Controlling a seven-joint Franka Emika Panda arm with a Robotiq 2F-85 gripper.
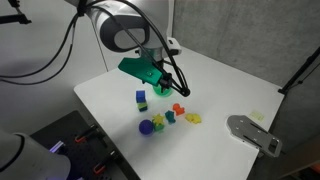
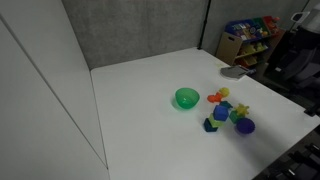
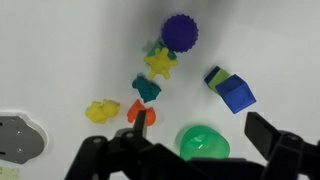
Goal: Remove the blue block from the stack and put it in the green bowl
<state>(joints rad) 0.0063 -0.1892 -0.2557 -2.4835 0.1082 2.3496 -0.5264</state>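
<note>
The blue block [image 3: 237,95] sits on top of a light green cube [image 3: 213,75], with a dark blue cube under that, and together they form the stack [image 1: 141,99] on the white table. The stack also shows in an exterior view [image 2: 214,120]. The green bowl [image 3: 203,143] is empty and lies beside the stack, off to one side of my gripper [image 3: 203,128]. The bowl shows clearly in an exterior view [image 2: 186,98]. My gripper [image 1: 160,78] hangs above the table, open and empty, with a finger on each side of the bowl in the wrist view. The stack lies to one side of the jaws.
A spiky purple ball [image 3: 180,31] and small toys lie near the stack: a yellow star [image 3: 160,63], a teal piece [image 3: 147,88], an orange piece [image 3: 134,110] and a yellow piece [image 3: 101,110]. A grey flat object [image 1: 250,133] lies near the table edge.
</note>
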